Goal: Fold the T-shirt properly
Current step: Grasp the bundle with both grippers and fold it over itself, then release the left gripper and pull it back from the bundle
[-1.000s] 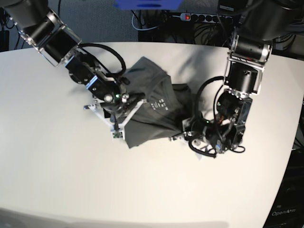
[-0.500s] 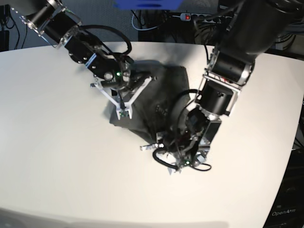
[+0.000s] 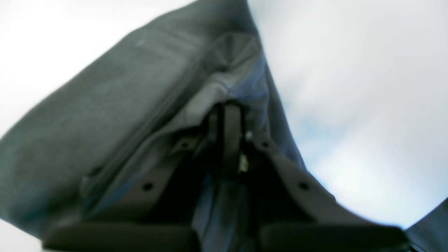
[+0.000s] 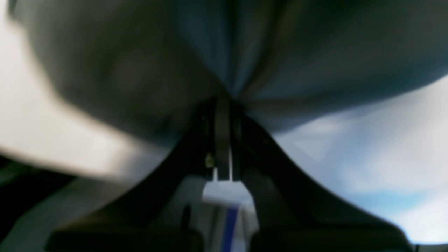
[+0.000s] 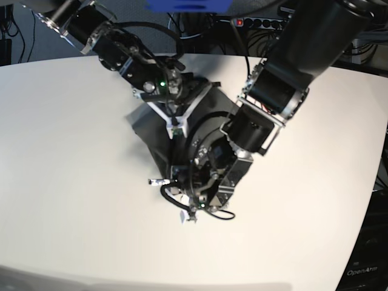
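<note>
The dark charcoal T-shirt (image 5: pixel 150 134) lies bunched on the white table (image 5: pixel 73 182), mostly hidden under both arms. My right gripper (image 5: pixel 174 130), coming from the back left, is shut on a fold of the shirt; in the right wrist view its tips (image 4: pixel 222 99) pinch the blurred cloth (image 4: pixel 140 59). My left gripper (image 5: pixel 177 182), coming from the right, is shut on the shirt's near edge; in the left wrist view its tips (image 3: pixel 227 110) clamp a hemmed fold of the cloth (image 3: pixel 115 105). The two grippers are close together over the shirt.
A power strip (image 5: pixel 254 23) and cables lie behind the table's far edge. A blue object (image 5: pixel 188 5) sits at the top centre. White table surface shows to the left, front and right of the shirt.
My left gripper has swept left across the table with the shirt's edge in it. My right gripper has shifted right and back. The shirt is now more bunched between them.
</note>
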Robot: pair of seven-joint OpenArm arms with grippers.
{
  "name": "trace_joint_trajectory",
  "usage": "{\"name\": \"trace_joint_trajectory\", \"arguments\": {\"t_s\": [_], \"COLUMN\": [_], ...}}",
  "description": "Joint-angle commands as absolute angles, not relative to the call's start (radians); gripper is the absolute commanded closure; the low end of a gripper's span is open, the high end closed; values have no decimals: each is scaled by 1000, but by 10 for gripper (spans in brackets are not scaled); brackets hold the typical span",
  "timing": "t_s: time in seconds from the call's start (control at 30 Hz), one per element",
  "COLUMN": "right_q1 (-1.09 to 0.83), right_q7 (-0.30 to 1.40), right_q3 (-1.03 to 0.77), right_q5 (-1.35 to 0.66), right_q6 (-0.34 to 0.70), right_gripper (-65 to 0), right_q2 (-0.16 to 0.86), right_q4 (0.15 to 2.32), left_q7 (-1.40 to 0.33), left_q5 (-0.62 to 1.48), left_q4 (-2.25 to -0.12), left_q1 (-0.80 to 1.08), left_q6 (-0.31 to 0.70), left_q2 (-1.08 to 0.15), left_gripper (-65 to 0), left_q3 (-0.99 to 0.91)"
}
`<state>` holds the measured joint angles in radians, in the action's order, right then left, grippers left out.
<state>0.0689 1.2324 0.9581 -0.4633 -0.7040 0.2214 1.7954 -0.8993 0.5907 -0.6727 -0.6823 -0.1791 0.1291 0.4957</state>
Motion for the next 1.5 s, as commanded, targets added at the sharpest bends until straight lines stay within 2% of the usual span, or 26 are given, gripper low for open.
{"name": "trace_joint_trajectory", "arguments": {"t_s": [0.0,0.13,0.27,0.43,0.57,0.8,0.93,1.17,1.3,1.47], "right_q1": [82,96,116,139,145,168,199,295,378,446], "right_q7": [1254,1307,1316,1349,1357,1357,1357,1386,1383,1371], "right_q3": [957,957,958,955,955,955,957,963,1007,1038], "right_q5": [-481,-481,-481,-479,-479,-479,-479,-481,-483,-484], "right_q6": [-698,-698,-698,-698,-698,-698,-698,-698,-698,-698], "right_gripper": [-1,-1,-1,-1,-1,-1,-1,-1,-1,-1], "right_q2": [206,168,162,154,154,165,168,165,165,162], "right_q4": [1831,1842,1844,1844,1845,1848,1848,1848,1847,1844], "left_q7": [-875,-869,-869,-898,-952,-1075,-1144,-1190,-1185,-1193], "left_q5": [591,591,591,596,687,892,970,980,983,978], "left_q4": [-693,-693,-714,-842,-966,-1230,-1359,-1503,-1549,-1603], "left_q1": [-723,-723,-723,-717,-717,-690,-599,-400,-305,-220], "left_q6": [-148,-70,-67,-67,-73,-84,-148,-148,-148,-148], "left_q2": [136,137,145,140,128,-33,-173,-383,-447,-467], "left_gripper": [-18,-18,-18,-18,-17,-17,-17,-17,-17,-17], "left_q3": [495,495,495,490,490,464,308,131,68,2]}}
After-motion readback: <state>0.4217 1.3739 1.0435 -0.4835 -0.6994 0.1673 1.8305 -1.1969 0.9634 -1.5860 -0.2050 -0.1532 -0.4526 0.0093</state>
